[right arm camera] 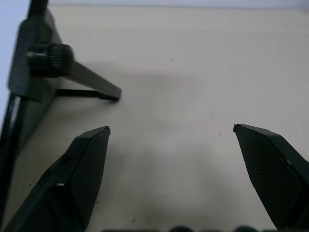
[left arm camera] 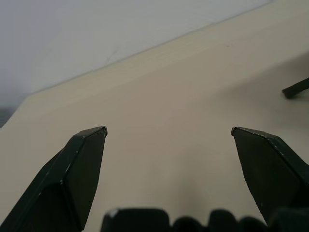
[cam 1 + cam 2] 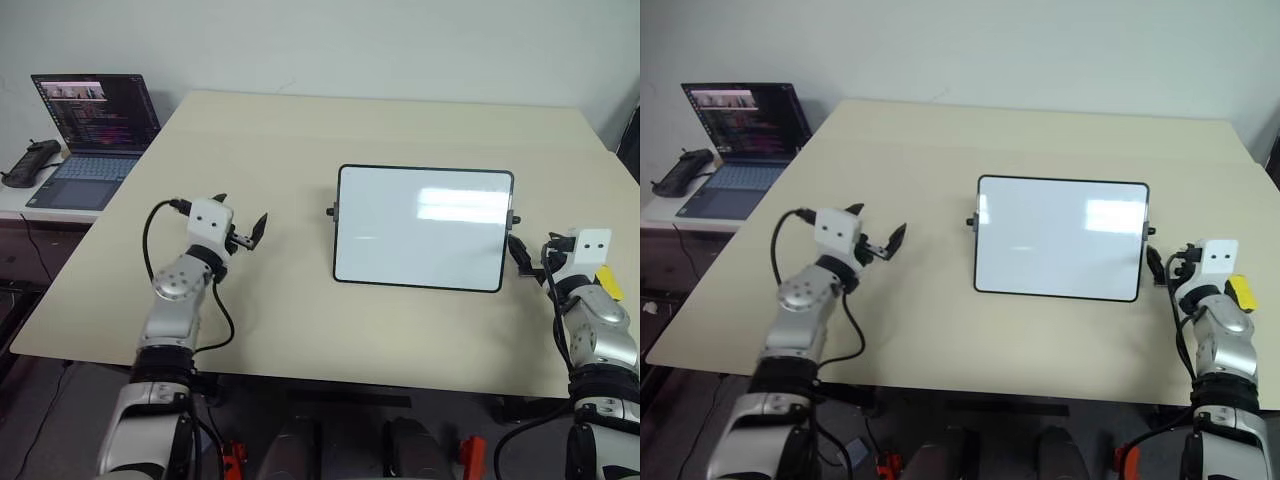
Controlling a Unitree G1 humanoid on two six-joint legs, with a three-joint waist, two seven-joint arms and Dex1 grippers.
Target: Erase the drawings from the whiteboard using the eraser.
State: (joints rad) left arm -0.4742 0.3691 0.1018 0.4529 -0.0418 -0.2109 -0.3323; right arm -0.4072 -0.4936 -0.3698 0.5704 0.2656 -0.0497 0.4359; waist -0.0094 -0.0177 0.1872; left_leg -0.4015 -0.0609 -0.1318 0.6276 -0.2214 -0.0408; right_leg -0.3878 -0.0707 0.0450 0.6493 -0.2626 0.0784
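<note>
Beige table (image 3: 300,330) under both arms. Whiteboard (image 3: 420,228) is seen wiped clean, propped between the two grippers; its knobbed edge stands just beside the spread, empty jaws of the right gripper (image 1: 171,129). Eraser (image 3: 1239,293) is glimpsed behind that wrist. Left gripper (image 2: 169,130) is spread and empty, well clear of the board. Risk: the stand may be knocked by the right fingers and the board toppled.

- You've got a large pale beige rectangular table (image 3: 300,130) against a plain off-white wall (image 3: 330,40).
- Open dark laptop with lit screen (image 3: 95,130) on a low white side desk (image 3: 20,205) at your left.
</note>
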